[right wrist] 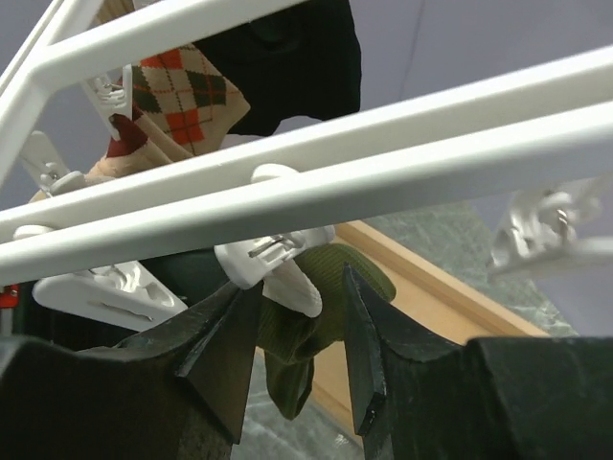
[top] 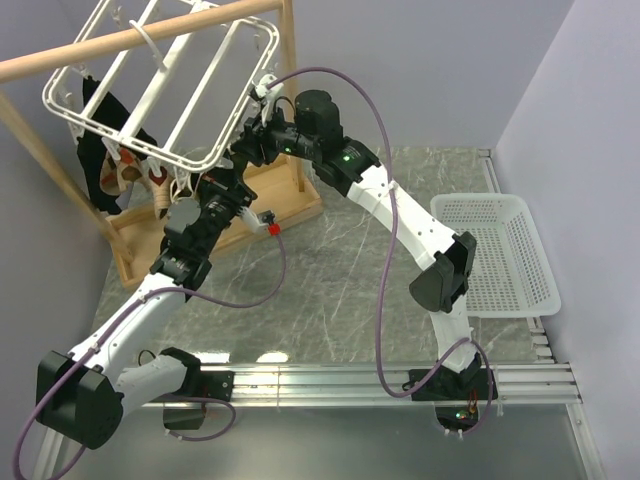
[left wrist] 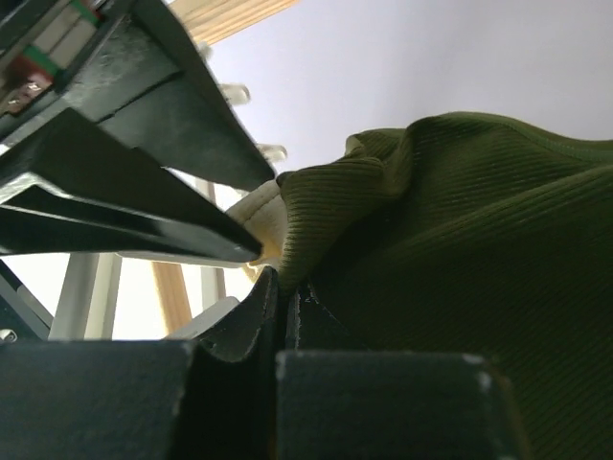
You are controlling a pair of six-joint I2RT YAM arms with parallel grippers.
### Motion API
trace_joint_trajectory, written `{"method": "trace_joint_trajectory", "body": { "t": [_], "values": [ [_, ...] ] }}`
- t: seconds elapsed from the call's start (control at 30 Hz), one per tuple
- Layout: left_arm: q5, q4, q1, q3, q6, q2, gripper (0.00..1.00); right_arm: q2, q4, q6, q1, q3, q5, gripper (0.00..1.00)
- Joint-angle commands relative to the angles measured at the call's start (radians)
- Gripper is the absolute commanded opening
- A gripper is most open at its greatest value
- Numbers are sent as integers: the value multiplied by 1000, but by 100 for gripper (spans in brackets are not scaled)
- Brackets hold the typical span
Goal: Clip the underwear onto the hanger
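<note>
The olive-green underwear (left wrist: pixel 460 240) hangs bunched under the white hanger (top: pixel 160 70). My left gripper (left wrist: pixel 284 287) is shut on its edge, right below a white clip (left wrist: pixel 259 216). In the right wrist view the underwear (right wrist: pixel 330 297) sits between the fingers of my right gripper (right wrist: pixel 302 287), which is open around a dangling clip (right wrist: pixel 278 268) that touches the cloth. In the top view both grippers, the left (top: pixel 238 180) and the right (top: pixel 250 140), meet under the hanger's near right corner and hide the underwear.
The hanger hangs from a wooden rail (top: pixel 130 38) on a stand with a wooden base (top: pixel 300 205). A black garment (right wrist: pixel 287 57) and argyle socks (right wrist: pixel 182 96) hang at the hanger's left side. A white mesh basket (top: pixel 500 250) stands at the right.
</note>
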Motion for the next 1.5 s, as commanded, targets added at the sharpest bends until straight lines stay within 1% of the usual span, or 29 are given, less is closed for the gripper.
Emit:
{"method": "trace_joint_trajectory", "body": {
  "t": [0.0,0.13,0.2,0.27,0.37,0.4,0.43,0.5,0.53,0.6,0.63,0.67,0.77,0.83,0.97,1.03,1.1,1.13,1.17,1.2,1.3,1.37,1.47],
  "values": [
    [33,59,10,32,0,-2,0,-3,3,2,-5,28,14,45],
    [35,62,12,32,0,1,0,-7,9,7,-5,26,17,47],
    [36,68,12,28,0,-1,1,-17,15,10,-5,16,19,51],
    [39,78,12,18,3,-2,3,-34,28,11,-5,-12,19,54],
    [33,96,12,8,1,1,13,-66,59,16,-7,-67,16,58],
    [35,101,12,5,0,-2,17,-76,65,19,-8,-82,17,59],
    [35,101,12,3,-3,-4,23,-83,73,24,-8,-95,19,60],
    [35,98,12,-5,-8,-13,30,-106,90,34,-11,-125,8,62],
    [36,94,12,-8,-11,-16,36,-114,96,40,-13,-136,2,63],
    [38,73,12,-17,-17,-33,42,-143,117,50,-18,-171,-10,65],
    [42,64,13,-21,-23,-50,47,-154,122,53,-18,-184,-12,66],
    [47,43,13,-34,-26,-59,50,-171,130,53,-18,-206,-15,67],
    [59,-7,12,-60,-40,-103,53,-206,127,53,-16,-245,-20,70],
    [64,-49,12,-77,-61,-145,55,-235,122,53,-18,-272,-23,75],
    [120,-132,6,-136,-72,-238,67,-292,124,45,-19,-338,-33,79],
    [128,-157,3,-167,-72,-293,76,-315,121,37,-19,-365,-46,82],
    [131,-186,-2,-198,-69,-330,78,-349,111,31,-19,-403,-53,83],
    [134,-211,-3,-213,-72,-367,87,-370,107,30,-18,-426,-59,85],
    [136,-220,-3,-219,-77,-384,93,-381,101,27,-19,-438,-64,86],
    [142,-232,-3,-224,-78,-401,93,-393,98,25,-19,-452,-64,87],
    [145,-261,-3,-238,-98,-461,99,-439,93,15,-18,-507,-58,88],
    [134,-272,-3,-242,-101,-490,99,-476,93,10,-19,-549,-49,88],
    [96,-243,-3,-245,-121,-505,99,-516,84,-4,-18,-590,-29,89]
  ]
}}
